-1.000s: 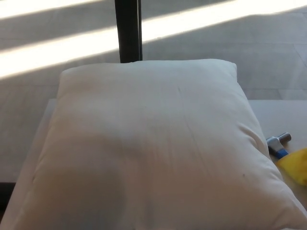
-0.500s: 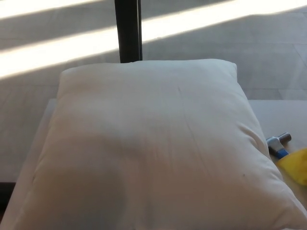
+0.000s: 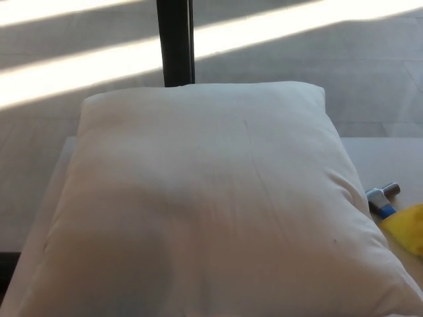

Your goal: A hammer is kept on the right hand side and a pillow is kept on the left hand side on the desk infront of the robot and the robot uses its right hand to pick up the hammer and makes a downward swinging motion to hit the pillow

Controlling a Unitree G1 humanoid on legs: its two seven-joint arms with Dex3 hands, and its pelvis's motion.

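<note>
A large white pillow [image 3: 205, 205] fills most of the head view and covers the left and middle of the desk [image 3: 380, 158]. At the right edge lies the hammer [image 3: 390, 205]: its grey metal head, a short blue neck and the start of a yellow handle show beside the pillow's right side. The rest of the handle runs out of the picture. Neither of my hands shows.
A dark vertical post [image 3: 175, 41] stands behind the pillow at the top middle. Beyond the desk the floor [image 3: 79, 66] is crossed by bright bands of sunlight. A strip of bare desk shows to the right of the pillow.
</note>
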